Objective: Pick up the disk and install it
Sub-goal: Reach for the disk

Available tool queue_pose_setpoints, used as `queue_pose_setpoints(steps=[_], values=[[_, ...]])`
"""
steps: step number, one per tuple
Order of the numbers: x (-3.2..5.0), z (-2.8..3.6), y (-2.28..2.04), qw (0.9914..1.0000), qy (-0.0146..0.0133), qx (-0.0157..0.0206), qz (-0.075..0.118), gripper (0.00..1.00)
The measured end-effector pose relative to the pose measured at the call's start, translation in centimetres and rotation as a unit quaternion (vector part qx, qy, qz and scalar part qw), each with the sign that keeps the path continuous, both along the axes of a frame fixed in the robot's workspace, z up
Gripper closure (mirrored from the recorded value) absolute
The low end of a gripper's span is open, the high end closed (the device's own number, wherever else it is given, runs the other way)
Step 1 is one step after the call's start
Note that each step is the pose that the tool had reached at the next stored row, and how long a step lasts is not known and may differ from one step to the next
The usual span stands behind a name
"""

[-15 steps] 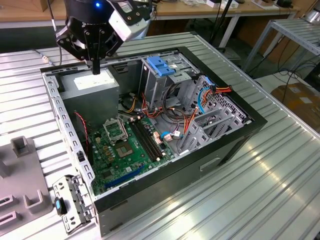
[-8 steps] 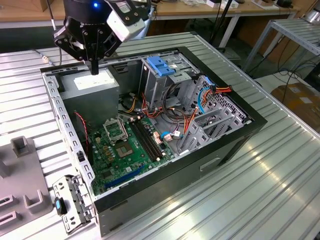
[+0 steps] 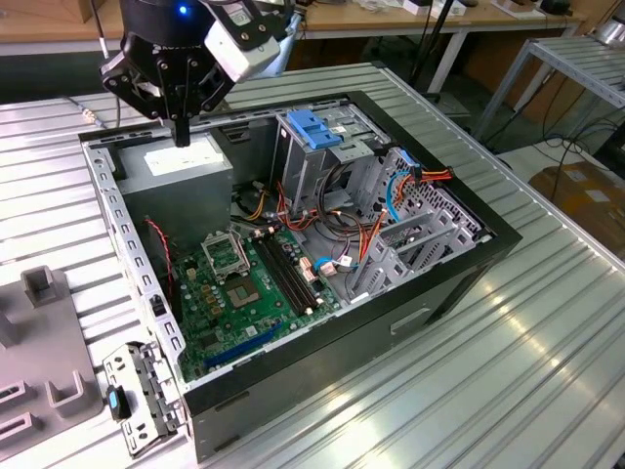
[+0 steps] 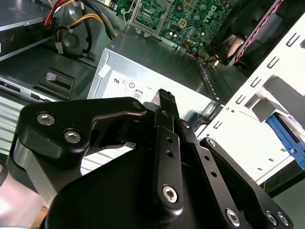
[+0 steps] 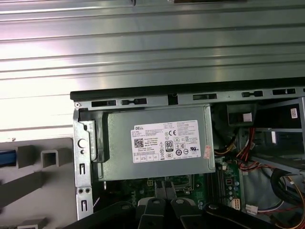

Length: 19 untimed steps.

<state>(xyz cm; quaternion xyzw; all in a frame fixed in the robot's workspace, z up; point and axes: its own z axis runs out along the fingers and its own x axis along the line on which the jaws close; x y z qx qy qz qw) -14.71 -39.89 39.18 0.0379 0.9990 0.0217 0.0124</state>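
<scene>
Gripper (image 3: 182,138) hangs over the power supply (image 3: 186,168), in the corner of the open computer case (image 3: 127,244) toward the exterior view's left. Fingers are pressed together with nothing between them, and the tips point at the supply's labelled top in both wrist views.

The disk (image 4: 286,136) lies outside the case, past the perforated side wall (image 4: 248,114). Part of its blue rail and a little grey metal show in the second wrist view. It is apart from the gripper.

Motherboard (image 3: 244,293) lies flat on the case floor beside the supply. Farther off, the drive cage (image 3: 332,166) stands with a light-blue latch (image 3: 312,127) on top.
</scene>
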Motion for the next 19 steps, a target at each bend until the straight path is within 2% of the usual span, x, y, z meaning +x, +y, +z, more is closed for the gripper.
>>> queue_pose_setpoints(steps=[19], values=[[-0.49,-0.02,0.0,1.0,0.0009,0.0,0.0,0.89]])
